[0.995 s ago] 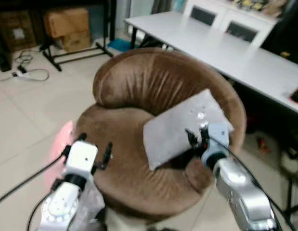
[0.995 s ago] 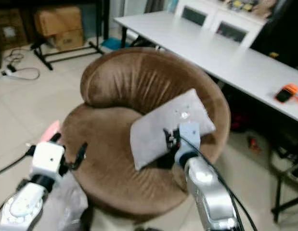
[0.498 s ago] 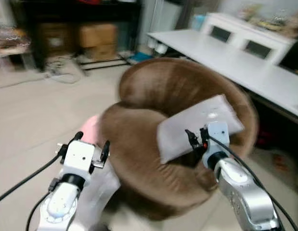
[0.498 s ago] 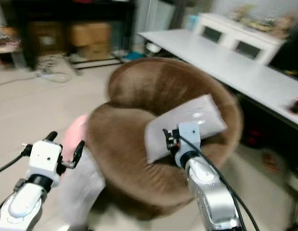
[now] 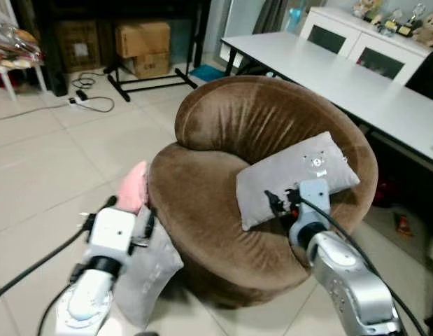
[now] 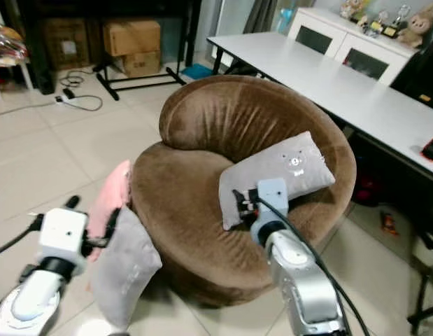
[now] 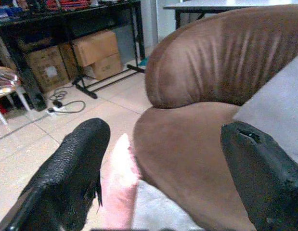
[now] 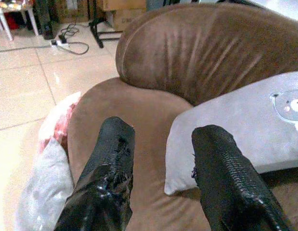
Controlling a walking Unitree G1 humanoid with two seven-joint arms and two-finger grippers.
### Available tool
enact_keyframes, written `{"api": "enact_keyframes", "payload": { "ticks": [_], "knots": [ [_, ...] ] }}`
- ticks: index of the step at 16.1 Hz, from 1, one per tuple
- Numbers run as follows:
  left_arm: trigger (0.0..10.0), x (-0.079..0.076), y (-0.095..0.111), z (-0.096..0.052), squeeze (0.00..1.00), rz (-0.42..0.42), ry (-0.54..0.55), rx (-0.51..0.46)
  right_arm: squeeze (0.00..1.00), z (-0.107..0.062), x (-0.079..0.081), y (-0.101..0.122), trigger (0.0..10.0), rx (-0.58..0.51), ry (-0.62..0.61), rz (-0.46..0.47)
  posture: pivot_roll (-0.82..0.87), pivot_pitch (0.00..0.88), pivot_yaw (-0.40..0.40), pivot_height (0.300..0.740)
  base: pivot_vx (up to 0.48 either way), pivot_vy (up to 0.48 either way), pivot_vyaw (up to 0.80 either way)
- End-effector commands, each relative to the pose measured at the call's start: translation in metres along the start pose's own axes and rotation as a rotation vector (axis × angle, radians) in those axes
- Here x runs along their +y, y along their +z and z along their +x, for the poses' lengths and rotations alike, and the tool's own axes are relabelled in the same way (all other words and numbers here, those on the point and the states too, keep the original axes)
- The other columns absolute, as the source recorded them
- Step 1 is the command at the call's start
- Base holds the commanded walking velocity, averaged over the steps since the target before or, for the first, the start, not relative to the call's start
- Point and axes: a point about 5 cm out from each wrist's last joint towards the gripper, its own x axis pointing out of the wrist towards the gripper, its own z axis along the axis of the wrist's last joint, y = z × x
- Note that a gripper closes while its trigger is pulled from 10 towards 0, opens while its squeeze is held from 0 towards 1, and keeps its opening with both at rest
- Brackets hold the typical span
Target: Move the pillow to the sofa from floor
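Brown velvet covers the round sofa, and one grey pillow with a small bear print already lies on its seat, leaning toward the right arm of the backrest. My right tool hovers just beside that pillow's lower left corner with its fingers spread and nothing between them; the right wrist view confirms both pads apart over bare seat. On the floor, propped against the sofa's left flank, a second grey pillow stands on edge with a pink cushion pressed behind it. My left tool sits directly above these two, fingers wide apart and empty, as the left wrist view shows. I judge the grey floor pillow to be the remaining item. It should be light, soft and easily compressed, with a cloth cover that gives fair friction; it will sag and fold if taken by a thin corner. I would pinch deep into the upper edge or a bunched corner, gathering filling as well as cover. A white counter stands behind the sofa, well apart from the work.
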Motion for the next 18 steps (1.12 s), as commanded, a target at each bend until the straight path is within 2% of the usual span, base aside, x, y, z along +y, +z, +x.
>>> {"api": "enact_keyframes", "payload": {
  "ticks": [1, 6, 11, 15, 17, 18],
  "knots": [
    [10.0, -0.007, 0.003, 0.002, 0.0, -0.009, -0.019, -0.012, 0.0, -0.003, -0.012, -0.001, 10.0, 0.002, -0.046, -0.024, 0.09, 0.0, -0.167, 0.74, 0.0, 0.36, 0.0],
    [10.0, -0.009, 0.001, 0.002, 0.0, -0.004, -0.029, -0.01, 0.0, -0.003, -0.015, -0.004, 10.0, 0.006, -0.068, 0.032, 0.09, 0.0, -0.166, 0.74, 0.0, 0.363, 0.0],
    [10.0, -0.009, 0.002, 0.004, 0.0, -0.006, -0.029, -0.015, 0.0, -0.002, -0.013, -0.002, 10.0, 0.005, -0.055, 0.026, 0.09, 0.0, -0.163, 0.74, 0.0, 0.364, 0.0],
    [10.0, -0.008, 0.005, 0.007, 0.0, -0.006, -0.033, -0.037, 0.0, -0.003, -0.012, -0.001, 10.0, -0.008, -0.039, -0.013, 0.08, 0.0, -0.153, 0.74, 0.0, 0.0, 0.0],
    [10.0, -0.009, 0.006, 0.009, 0.0, -0.008, -0.055, -0.049, 0.0, -0.004, -0.004, 0.002, 10.0, -0.026, 0.012, -0.07, 0.08, 0.0, -0.14, 0.74, 0.0, 0.0, 0.8],
    [10.0, -0.01, 0.006, 0.009, 0.0, -0.016, -0.067, -0.054, 0.0, -0.005, 0.0, 0.0, 10.0, -0.016, 0.03, -0.061, 0.07, 0.0, -0.128, 0.74, 0.0, 0.0, 0.8]
  ]
}}
